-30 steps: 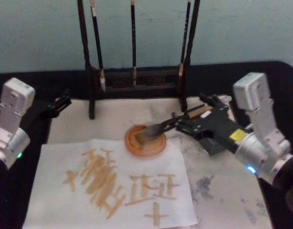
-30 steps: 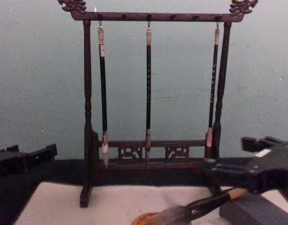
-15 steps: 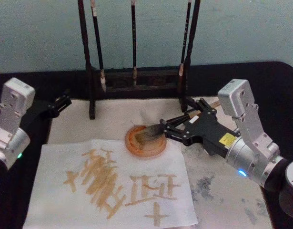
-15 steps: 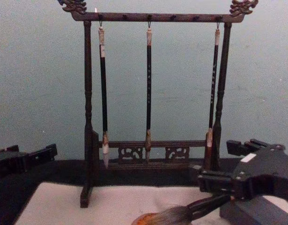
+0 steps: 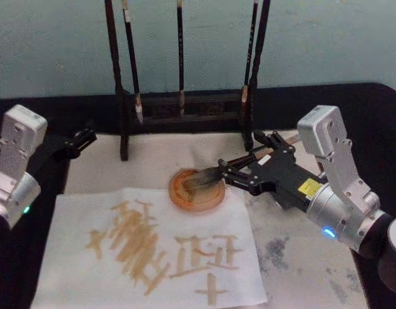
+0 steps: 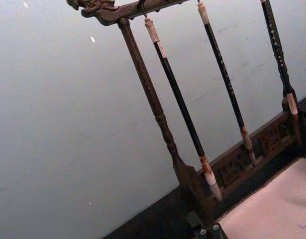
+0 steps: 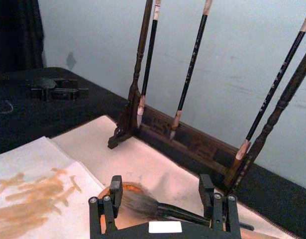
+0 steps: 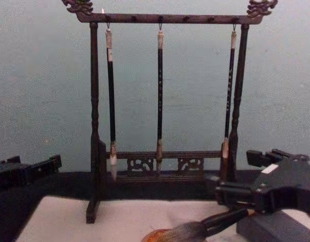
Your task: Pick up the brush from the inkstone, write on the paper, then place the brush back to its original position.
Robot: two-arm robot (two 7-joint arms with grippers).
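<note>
- Pale mat [image 5: 301, 257] is covering the dark tabletop; wooden brush rack [image 5: 185, 106] is standing at its far edge, three thin brushes [image 8: 160, 96] hanging from the top bar.
- The paper [image 5: 146, 251] is lying flat on the near left part of the mat, carrying tan strokes.
- Right gripper [image 5: 239, 175] is reaching in from the right, fingers [image 7: 115, 191] spread either side of the shaft, not clamping it.
- Left gripper [image 5: 82, 137] is sitting idle at the mat's left edge; fingers are open.
- The brush [image 5: 231, 165] is lying tilted, bristles resting on the round orange inkstone [image 5: 196, 189] just beyond the paper's far right corner.
</note>
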